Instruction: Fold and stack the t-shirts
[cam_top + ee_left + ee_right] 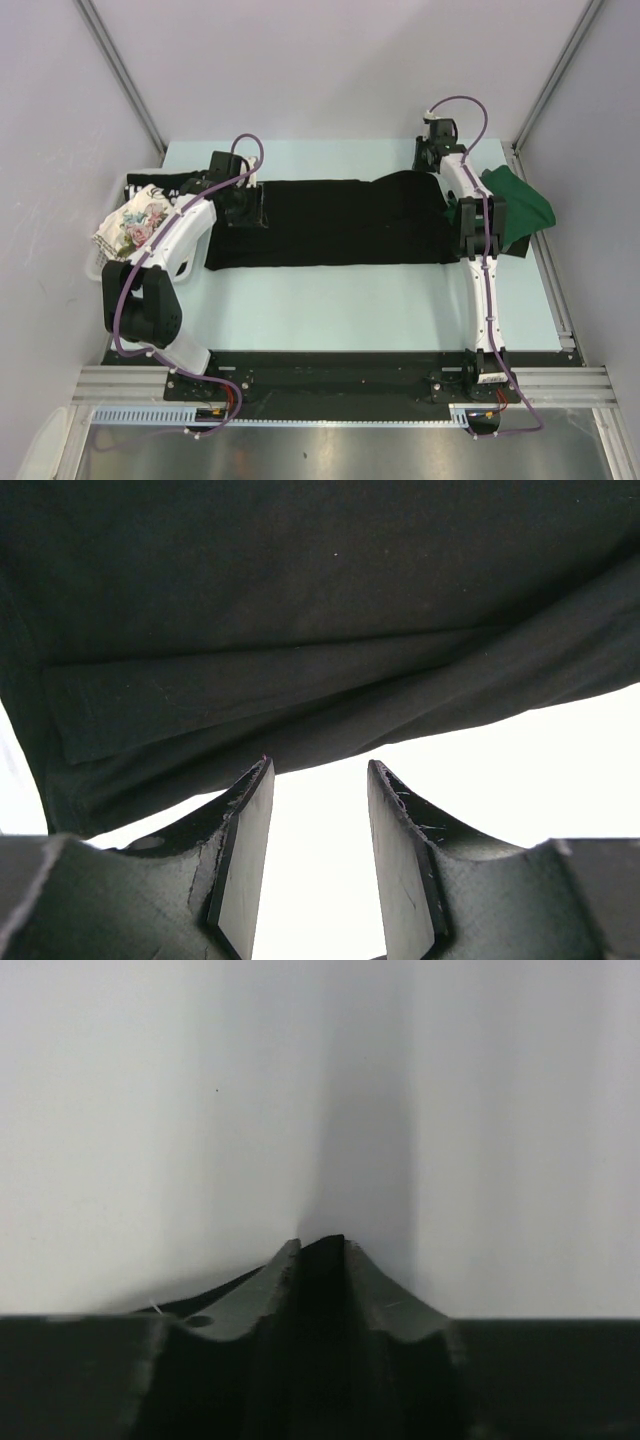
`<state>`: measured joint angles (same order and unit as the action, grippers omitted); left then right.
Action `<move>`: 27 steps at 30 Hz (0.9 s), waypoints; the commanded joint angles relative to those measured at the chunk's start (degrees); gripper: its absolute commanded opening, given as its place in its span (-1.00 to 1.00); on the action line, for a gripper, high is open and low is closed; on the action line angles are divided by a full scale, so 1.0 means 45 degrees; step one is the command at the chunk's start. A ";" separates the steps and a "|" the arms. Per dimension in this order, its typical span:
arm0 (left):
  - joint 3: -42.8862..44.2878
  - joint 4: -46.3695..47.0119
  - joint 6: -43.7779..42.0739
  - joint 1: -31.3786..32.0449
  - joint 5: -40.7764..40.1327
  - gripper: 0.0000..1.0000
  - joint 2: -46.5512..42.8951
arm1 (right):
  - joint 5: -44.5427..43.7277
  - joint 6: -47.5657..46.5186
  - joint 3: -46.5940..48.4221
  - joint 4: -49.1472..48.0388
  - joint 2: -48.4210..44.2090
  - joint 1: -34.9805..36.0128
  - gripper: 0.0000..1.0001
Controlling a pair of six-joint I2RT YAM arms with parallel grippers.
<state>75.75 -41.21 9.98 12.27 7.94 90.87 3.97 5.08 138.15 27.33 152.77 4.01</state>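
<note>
A large plain black t-shirt lies as a long folded band across the table. Its far right corner is still down at the table, and my right gripper is closing on it. In the right wrist view black cloth fills the gap of that gripper and the pale wall is behind it. My left gripper hovers at the shirt's left end. In the left wrist view it stands open with nothing between its fingers, and the black t-shirt lies just beyond the tips. A dark green t-shirt lies at the right edge.
A white slatted basket at the left holds a white floral-print t-shirt and a black t-shirt with white lettering. Walls close in the table at the back and on both sides. The right arm's forearm crosses the shirt's right end.
</note>
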 commanded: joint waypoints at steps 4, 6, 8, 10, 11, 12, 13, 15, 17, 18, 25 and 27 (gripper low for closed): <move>0.0023 0.0291 -0.0030 0.0144 0.0168 -0.05 -0.0213 | 0.0134 0.0140 0.0160 0.0703 -0.0414 -0.0149 -0.80; -0.0016 0.0272 -0.0030 0.0144 0.0091 -0.05 -0.0213 | 0.0153 0.0179 0.0277 0.0781 -0.0375 -0.0149 -1.00; -0.0093 0.0310 0.0009 0.0144 -0.0046 -0.05 -0.0233 | 0.0154 0.0199 0.0316 0.0782 -0.0491 -0.0149 -1.00; -0.0114 0.0408 0.0009 0.0144 -0.0455 -0.05 -0.0155 | 0.0173 0.0199 0.0297 0.0762 -0.0647 -0.0169 -1.00; -0.0114 0.0466 0.0009 0.0144 -0.0708 -0.05 0.0000 | 0.0212 0.0180 0.0258 0.0704 -0.0861 -0.0169 -1.00; -0.0094 0.0544 -0.0010 0.0144 -0.0943 -0.05 0.0118 | 0.0251 0.0141 0.0219 0.0684 -0.0959 -0.0188 -1.00; -0.0036 0.0603 -0.0068 0.0144 -0.1351 -0.05 0.0274 | 0.0193 0.0102 0.0219 0.0684 -0.1076 -0.0207 -1.00; 0.0237 0.0662 -0.0127 0.0144 -0.1667 -0.04 0.0995 | 0.0174 0.0043 0.0160 0.0704 -0.1465 -0.0266 -1.00; 0.0801 0.0701 -0.0166 0.0144 -0.2136 -0.04 0.1581 | 0.0115 0.0004 -0.0131 0.0723 -0.1721 -0.0383 -1.00; 0.1036 0.0740 -0.0147 0.0144 -0.2156 -0.04 0.2183 | 0.0115 -0.0035 -0.0268 0.0742 -0.2031 -0.0422 -1.00; 0.2970 0.1501 0.0009 0.0124 -0.2000 -0.02 0.4215 | 0.0036 -0.0153 -0.2103 0.0568 -0.3555 -0.0774 -1.00; 0.3887 0.1482 -0.0068 0.0124 -0.2175 -0.02 0.4745 | 0.0172 -0.0172 -0.2573 0.0508 -0.3791 -0.0794 -1.00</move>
<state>85.41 -37.85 10.02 12.64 -0.10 109.47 4.67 5.43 129.25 31.05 142.41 1.32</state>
